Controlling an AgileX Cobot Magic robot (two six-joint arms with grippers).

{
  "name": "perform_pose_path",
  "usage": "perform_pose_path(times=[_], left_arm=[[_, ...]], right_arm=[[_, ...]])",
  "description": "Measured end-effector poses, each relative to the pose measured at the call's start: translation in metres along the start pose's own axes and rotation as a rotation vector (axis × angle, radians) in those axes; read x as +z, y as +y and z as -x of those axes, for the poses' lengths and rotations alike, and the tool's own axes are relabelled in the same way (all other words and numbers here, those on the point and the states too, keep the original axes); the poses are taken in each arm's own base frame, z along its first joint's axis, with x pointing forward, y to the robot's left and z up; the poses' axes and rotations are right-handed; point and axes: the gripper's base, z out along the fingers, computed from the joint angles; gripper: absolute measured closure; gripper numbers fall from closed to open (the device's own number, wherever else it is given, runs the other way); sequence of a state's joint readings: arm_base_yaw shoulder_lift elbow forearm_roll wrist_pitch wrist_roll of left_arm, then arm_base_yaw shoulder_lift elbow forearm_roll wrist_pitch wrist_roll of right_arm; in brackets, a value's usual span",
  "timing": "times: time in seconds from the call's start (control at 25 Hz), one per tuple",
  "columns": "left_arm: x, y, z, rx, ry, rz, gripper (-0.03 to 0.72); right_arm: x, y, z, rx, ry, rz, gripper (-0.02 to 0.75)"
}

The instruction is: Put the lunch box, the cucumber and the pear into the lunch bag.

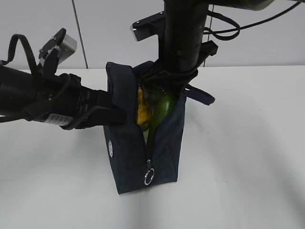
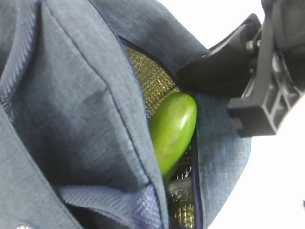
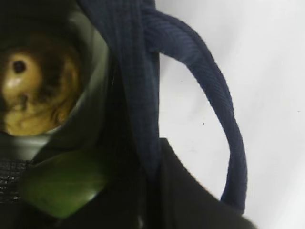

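The navy lunch bag stands upright mid-table with its zipper open. The green cucumber leans inside it and the yellow pear sits beside it. My left gripper reaches in from the left and is shut on the bag's left wall. My right gripper comes down from above and is shut on the bag's top right rim. The right wrist view looks into the bag at the pear, the cucumber and a pale sage-green surface that looks like the lunch box. The left wrist view shows the cucumber against silver lining.
The bag's loop handle sticks out to the right behind the right arm. The silver ring pull hangs at the bottom of the zipper on the bag's near end. White tabletop surrounds the bag, with a pale wall behind.
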State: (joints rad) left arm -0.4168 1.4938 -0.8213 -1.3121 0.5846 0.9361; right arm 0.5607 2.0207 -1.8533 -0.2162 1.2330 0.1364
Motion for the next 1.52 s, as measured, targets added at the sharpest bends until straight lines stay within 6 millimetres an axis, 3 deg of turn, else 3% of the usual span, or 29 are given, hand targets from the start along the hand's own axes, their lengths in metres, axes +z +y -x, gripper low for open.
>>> perform_pose_path(times=[0.16,0.32,0.36,0.44,0.56,0.8,0.96,1.12,1.32,1.52], left_arm=[[0.000,0.000,0.000,0.005,0.002,0.002,0.673],[0.000,0.000,-0.001,0.012,0.006,0.004,0.570],[0.000,0.000,-0.001,0.013,0.006,0.005,0.523],[0.000,0.000,-0.001,0.014,0.006,0.005,0.423],[-0.004,-0.002,0.000,0.036,-0.004,0.009,0.342],[-0.029,-0.018,0.001,0.186,-0.019,0.008,0.317],[-0.044,-0.032,-0.001,0.236,-0.022,-0.038,0.316],[-0.050,-0.039,-0.013,0.316,0.084,-0.094,0.316],[-0.054,-0.040,-0.028,0.376,0.245,-0.145,0.316],[-0.056,-0.041,-0.034,0.310,0.324,-0.153,0.316]], right_arm=[[-0.001,0.009,-0.001,-0.026,0.008,0.094,0.731],[-0.002,0.015,-0.002,-0.063,0.009,0.170,0.644],[-0.002,0.016,-0.002,-0.072,0.009,0.181,0.556],[-0.002,0.016,-0.002,-0.071,0.011,0.183,0.453],[-0.002,0.016,-0.002,-0.073,0.010,0.180,0.358],[-0.018,0.013,-0.003,-0.075,-0.023,0.179,0.335],[-0.038,0.008,-0.006,-0.070,-0.066,0.180,0.335],[-0.070,0.001,-0.012,-0.062,-0.135,0.181,0.335],[-0.117,-0.010,-0.026,-0.049,-0.240,0.183,0.335],[-0.177,-0.023,-0.052,-0.050,-0.381,0.186,0.335]])
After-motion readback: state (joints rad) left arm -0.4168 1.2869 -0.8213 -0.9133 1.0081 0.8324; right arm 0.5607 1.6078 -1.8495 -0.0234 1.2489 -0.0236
